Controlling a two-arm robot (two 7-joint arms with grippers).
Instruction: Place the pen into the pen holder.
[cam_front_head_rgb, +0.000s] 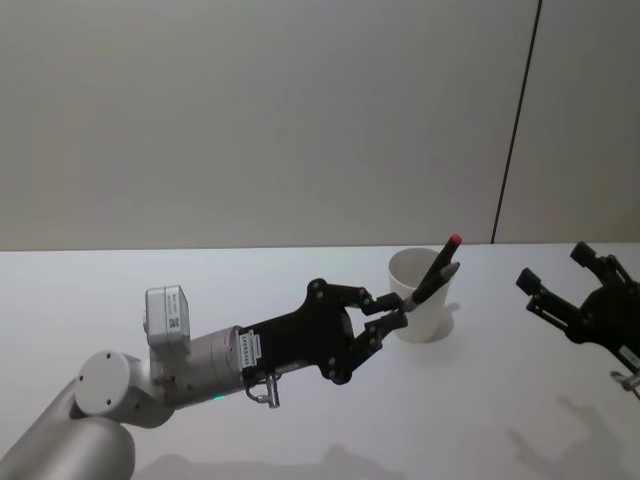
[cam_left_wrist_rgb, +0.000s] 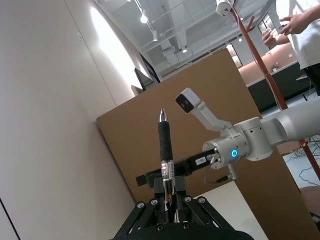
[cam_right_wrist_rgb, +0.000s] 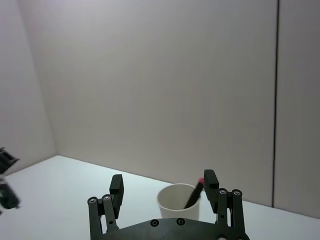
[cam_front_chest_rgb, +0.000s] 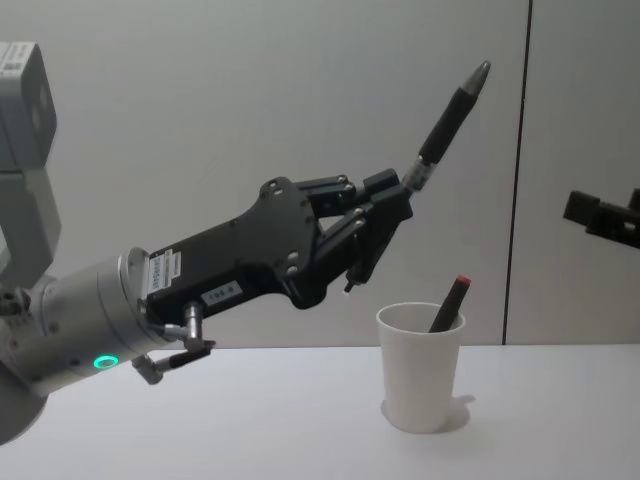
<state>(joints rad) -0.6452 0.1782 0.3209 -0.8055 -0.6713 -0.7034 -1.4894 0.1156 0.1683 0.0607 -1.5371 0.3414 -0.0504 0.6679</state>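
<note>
Two pens show here, and we take them in turn. Our left gripper (cam_front_chest_rgb: 395, 200) hangs above the white table (cam_front_chest_rgb: 250, 420), reaching forward and toward the right, its fingers clamped together on the lower end of the black pen (cam_front_chest_rgb: 445, 120). That pen slants up and away from the fingers, with its grey tip highest and nothing else touching it. In the left wrist view we see the same pen (cam_left_wrist_rgb: 165, 145) rising straight out of the closed fingers (cam_left_wrist_rgb: 176, 189). In the chest view the white paper cup (cam_front_chest_rgb: 420, 370) stands upright on the table below the gripper and a little to its right. The held pen is well above the rim and outside the cup. Inside the cup a red-topped pen (cam_front_chest_rgb: 447, 305) leans against the right side of the rim, its red end sticking out. From the head view the left gripper (cam_front_head_rgb: 395, 318) sits just beside the cup's (cam_front_head_rgb: 432, 318) near wall. Our right gripper (cam_front_head_rgb: 557, 265) waits off to the right, apart from the cup, fingers spread wide with nothing between them. Its own camera looks across its open fingers (cam_right_wrist_rgb: 210, 177) at the cup (cam_right_wrist_rgb: 172, 202).
</note>
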